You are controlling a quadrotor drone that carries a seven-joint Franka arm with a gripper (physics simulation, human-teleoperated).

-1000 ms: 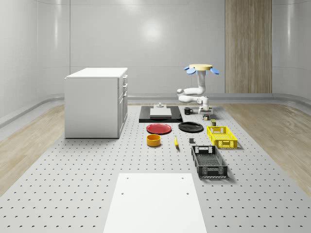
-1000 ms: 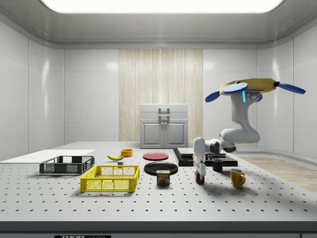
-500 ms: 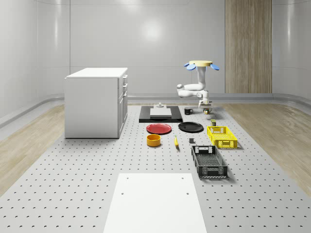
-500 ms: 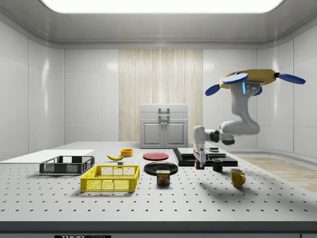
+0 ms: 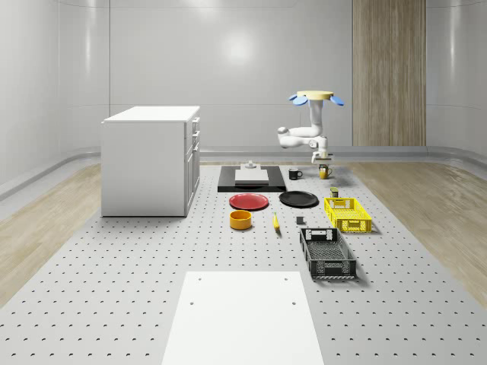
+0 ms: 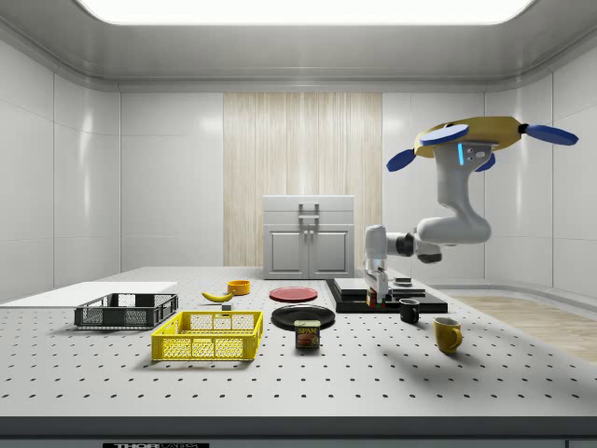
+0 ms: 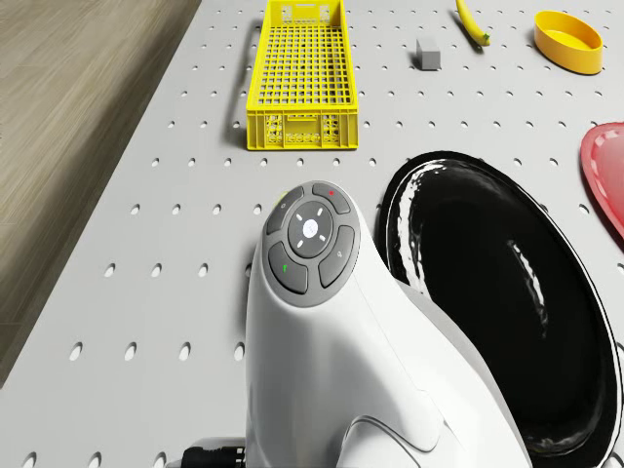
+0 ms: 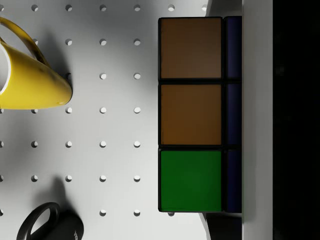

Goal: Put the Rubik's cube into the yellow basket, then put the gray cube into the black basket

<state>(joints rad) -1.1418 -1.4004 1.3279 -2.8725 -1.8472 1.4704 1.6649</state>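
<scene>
Hovering above the far end of the perforated grey surface (image 5: pixel 114 289): blue-rotored yellow drone (image 6: pixel 476 145). Jaws clamped on the multicoloured Rubik's cube (image 8: pixel 192 115), lifted clear, likely for carrying to the empty yellow mesh basket (image 5: pixel 348 214). Small gray cube (image 7: pixel 428 55) beside it; black mesh basket (image 5: pixel 327 252) also empty.

Bystanders on the perforated grey worktop (image 5: pixel 114 258)

A white cabinet (image 5: pixel 151 160) stands at the whole-scene view's left; a red plate (image 5: pixel 249 201) lies beside a glossy black plate (image 5: pixel 298 199), with an orange bowl (image 5: pixel 240 220) and yellow banana (image 5: pixel 275 221) nearer the camera. A yellow mug (image 6: pixel 447 334), black mug (image 6: pixel 409 311) and labelled tin can (image 6: pixel 307 334) stand apart in the side view.
</scene>
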